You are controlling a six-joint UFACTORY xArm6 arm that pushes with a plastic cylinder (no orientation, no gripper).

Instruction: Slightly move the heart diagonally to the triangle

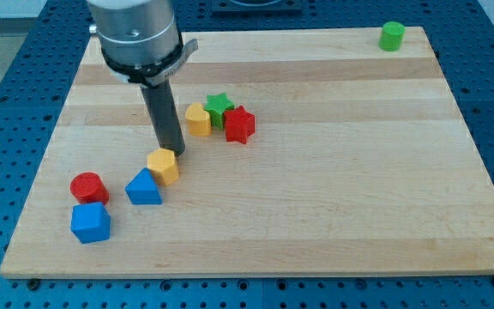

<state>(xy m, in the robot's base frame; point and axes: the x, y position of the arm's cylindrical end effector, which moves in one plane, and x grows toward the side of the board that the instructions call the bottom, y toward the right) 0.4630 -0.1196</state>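
My tip [175, 154] rests on the board just at the upper right of a yellow block [164, 165], touching or almost touching it. That yellow block sits against the upper right corner of the blue triangle [144, 187]. A second yellow block [198, 119] with a rounder top lies further toward the view's top right, beside the green star [219, 106]. The second of the two yellow blocks is the heart.
A red star [239, 125] touches the green star on its right. A red cylinder [88, 186] and a blue cube [90, 222] sit at the view's lower left. A green cylinder [392, 35] stands at the top right corner of the wooden board [333, 197].
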